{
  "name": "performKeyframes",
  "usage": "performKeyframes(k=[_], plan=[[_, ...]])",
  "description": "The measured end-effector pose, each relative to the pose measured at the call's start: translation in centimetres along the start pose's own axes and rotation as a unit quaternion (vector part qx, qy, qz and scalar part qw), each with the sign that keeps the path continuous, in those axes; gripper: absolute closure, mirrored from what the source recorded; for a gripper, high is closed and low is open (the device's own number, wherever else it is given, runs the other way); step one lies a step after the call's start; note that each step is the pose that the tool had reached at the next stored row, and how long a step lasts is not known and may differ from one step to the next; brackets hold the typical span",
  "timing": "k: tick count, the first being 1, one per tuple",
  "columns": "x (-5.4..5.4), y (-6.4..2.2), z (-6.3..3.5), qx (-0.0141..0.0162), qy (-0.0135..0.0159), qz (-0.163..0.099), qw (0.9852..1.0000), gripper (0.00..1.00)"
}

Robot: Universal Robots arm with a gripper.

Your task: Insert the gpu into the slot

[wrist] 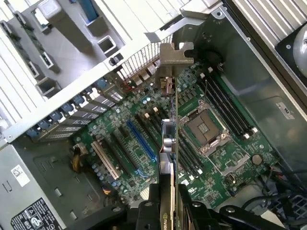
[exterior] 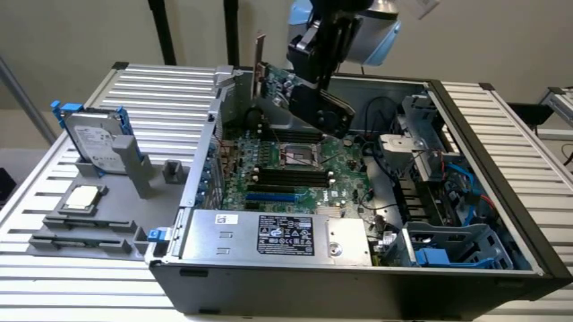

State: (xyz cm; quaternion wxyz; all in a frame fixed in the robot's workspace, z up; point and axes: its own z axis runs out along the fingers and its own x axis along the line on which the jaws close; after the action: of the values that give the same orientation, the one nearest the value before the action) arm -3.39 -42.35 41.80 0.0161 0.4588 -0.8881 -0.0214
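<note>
My gripper [exterior: 315,84] is shut on the gpu [exterior: 309,100], a black card with a green board and a metal end bracket [exterior: 259,54]. I hold it tilted in the air above the far part of the open computer case. In the wrist view the gpu [wrist: 169,143] runs edge-on away from my gripper [wrist: 168,203], with one finger on each side and the bracket [wrist: 176,52] at its far end. The slot [exterior: 271,198], a bright-blue strip on the green motherboard [exterior: 345,168], lies below and nearer the case front. In the wrist view the slot [wrist: 141,141] sits beside the card's edge, apart from it.
A grey labelled power-supply box [exterior: 278,235] fills the case's near side. The silver CPU socket [exterior: 300,155] and black memory slots [exterior: 286,178] lie between card and slot. Cables and a blue drive cage [exterior: 447,248] sit on the exterior view's right. A hard drive [exterior: 94,141] stands on a grey fixture outside the case.
</note>
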Motion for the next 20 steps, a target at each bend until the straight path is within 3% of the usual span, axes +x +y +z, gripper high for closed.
performKeyframes(k=[5, 10, 15, 20], plan=[[0.0, -0.02, 0.43, 0.0023, 0.0008, -0.045, 0.9990, 0.74], [0.0, -0.05, 0.88, 0.0042, 0.0017, -0.091, 0.9959, 0.74], [0.0, -0.07, 1.35, 0.0057, 0.0023, -0.136, 0.9907, 0.74], [0.0, -0.10, 1.83, 0.0071, 0.0029, -0.181, 0.9834, 0.74]])
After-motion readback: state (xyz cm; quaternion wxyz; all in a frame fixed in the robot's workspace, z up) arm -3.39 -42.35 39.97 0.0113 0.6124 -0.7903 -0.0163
